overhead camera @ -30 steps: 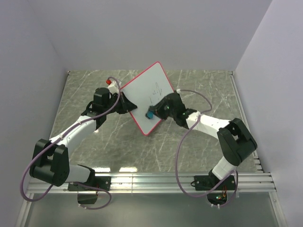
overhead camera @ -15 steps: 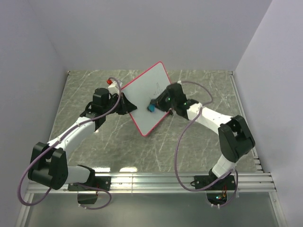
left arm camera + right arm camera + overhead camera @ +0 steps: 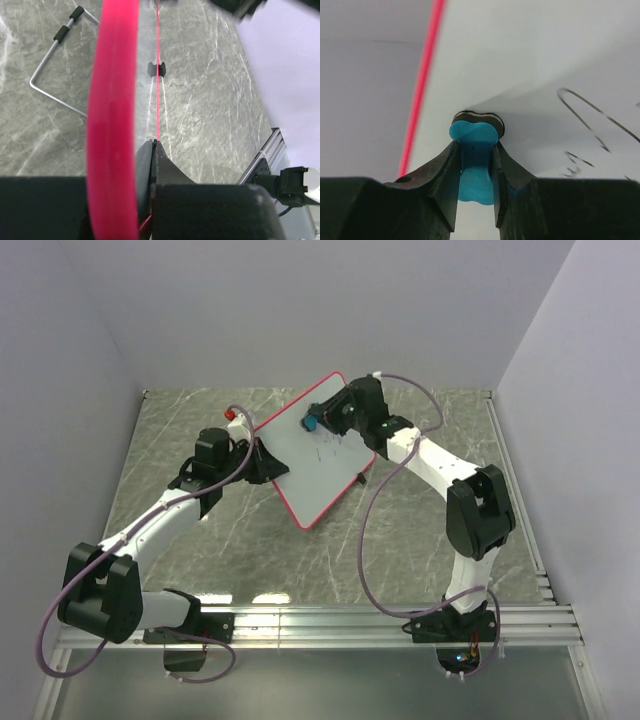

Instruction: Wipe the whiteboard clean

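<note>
Nearest in, the left fingers (image 3: pixel 150 165) are pinched tight on the red frame of the whiteboard (image 3: pixel 300 475). They hold it by its left edge, tilted up off the surface (image 3: pixel 180 430) with its low corner down near the marble. That grip hasn't budged over the last second, and the whiteboard sits where it sat.

The right arm is where the action is. A second ago its blue eraser (image 3: pixel 474 150) was pressed low on the whiteboard's face. Now it has swept right up the face to its upper left part. The right fingers (image 3: pixel 445 175) are closed snugly on the eraser's sides, felt end against the white.

That looks like one full stroke done, but not the job. Thin pen marks (image 3: pixel 585 112) still show on the whiteboard to the right of the eraser, so I'd judge this pass ran alongside them rather than over them. Another sweep, shifted toward the whiteboard's right side, looks needed.

Behind the tilted whiteboard is a bent wire stand (image 3: pixel 61 33), most likely its own.
</note>
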`<state>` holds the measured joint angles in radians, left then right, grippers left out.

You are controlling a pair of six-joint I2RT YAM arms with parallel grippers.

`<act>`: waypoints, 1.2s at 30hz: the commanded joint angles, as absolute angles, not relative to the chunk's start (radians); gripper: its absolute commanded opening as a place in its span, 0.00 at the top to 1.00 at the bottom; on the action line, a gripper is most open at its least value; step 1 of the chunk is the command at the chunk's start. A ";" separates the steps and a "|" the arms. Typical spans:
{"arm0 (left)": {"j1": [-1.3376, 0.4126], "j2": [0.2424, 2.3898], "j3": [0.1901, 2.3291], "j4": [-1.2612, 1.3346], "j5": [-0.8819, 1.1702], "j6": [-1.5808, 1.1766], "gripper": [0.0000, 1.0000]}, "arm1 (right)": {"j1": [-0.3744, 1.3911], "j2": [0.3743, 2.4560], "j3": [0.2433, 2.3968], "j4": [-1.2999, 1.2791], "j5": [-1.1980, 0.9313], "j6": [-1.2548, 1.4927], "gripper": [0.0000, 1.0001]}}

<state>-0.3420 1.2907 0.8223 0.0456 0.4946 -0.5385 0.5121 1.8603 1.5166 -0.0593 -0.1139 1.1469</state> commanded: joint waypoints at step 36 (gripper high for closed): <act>-0.385 1.287 0.781 -0.169 0.641 -0.479 1.00 | 0.589 1.784 1.533 -0.278 0.071 1.245 1.00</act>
